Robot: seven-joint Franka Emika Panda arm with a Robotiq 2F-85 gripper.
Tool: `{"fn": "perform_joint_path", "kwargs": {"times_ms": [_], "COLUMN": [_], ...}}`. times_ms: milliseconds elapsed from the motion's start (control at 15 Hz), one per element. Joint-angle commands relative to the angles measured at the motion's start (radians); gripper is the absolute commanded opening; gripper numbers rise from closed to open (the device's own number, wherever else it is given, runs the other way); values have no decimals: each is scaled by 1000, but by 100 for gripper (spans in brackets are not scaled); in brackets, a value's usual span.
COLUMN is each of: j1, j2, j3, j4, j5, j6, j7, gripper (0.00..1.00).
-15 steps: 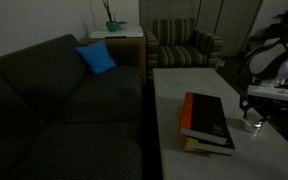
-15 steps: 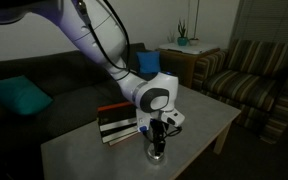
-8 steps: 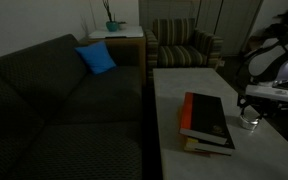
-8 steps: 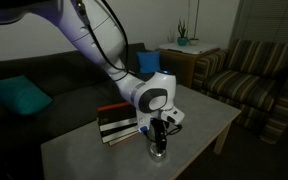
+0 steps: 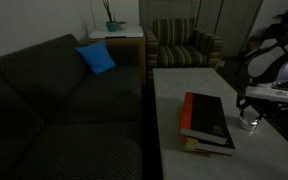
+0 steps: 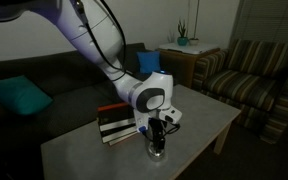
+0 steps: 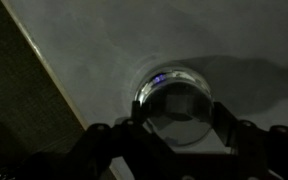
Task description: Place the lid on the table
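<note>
- Dark fabric sofa [image 5: 54, 105] along the left, running near to far.
- Long low surface w/ pale whitish stone-like top [image 5: 189, 85] just right of the sofa; also seen in an exterior view [image 6: 199, 110].
- White robot arm [image 6: 84, 40] reaches down over the surface from the upper left in an exterior view.
- Striped armchair [image 5: 184, 45] at the far end of the surface.
- Red-and-black book stack [image 5: 206, 122] lies flat on the surface, approx mid-width, toward the near end.
- Bright blue cushion [image 5: 97, 58] on the sofa's far end; teal cushion [image 6: 14, 97] in an exterior view.
- Small side table w/ potted plant [image 5: 111, 22] in the far corner betw. sofa and armchair.
- Gripper [image 7: 176, 125] points straight down, right of the books; its fingers [image 7: 224, 125] sit against opposite sides of the lid's rim, so it looks clamped on it.
- Small round silvery-clear lid w/ low sides [image 7: 174, 100] is betw. the fingers, low at the surface, near the books but apart; too dim to tell if it touches the top. Seen in both exterior views [image 5: 251, 122] [image 6: 158, 152].
</note>
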Motion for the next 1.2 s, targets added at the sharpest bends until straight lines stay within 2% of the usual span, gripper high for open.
{"fn": "perform_joint_path", "kwargs": {"times_ms": [0, 267, 600, 800, 933, 1133], "j1": [20, 44, 63, 80, 83, 50], "j2": [-57, -112, -198, -236, -261, -291], "j3": [3, -2, -5, -15, -10, 23], "j4": [-129, -250, -454, -540, -587, -612], "j5": [-3, 1, 17, 72, 92, 67], "j6": [90, 201, 424, 523, 557, 502], "j7": [-23, -12, 6, -13, -25, -96], "gripper": [45, 45, 45, 45, 45, 45]}}
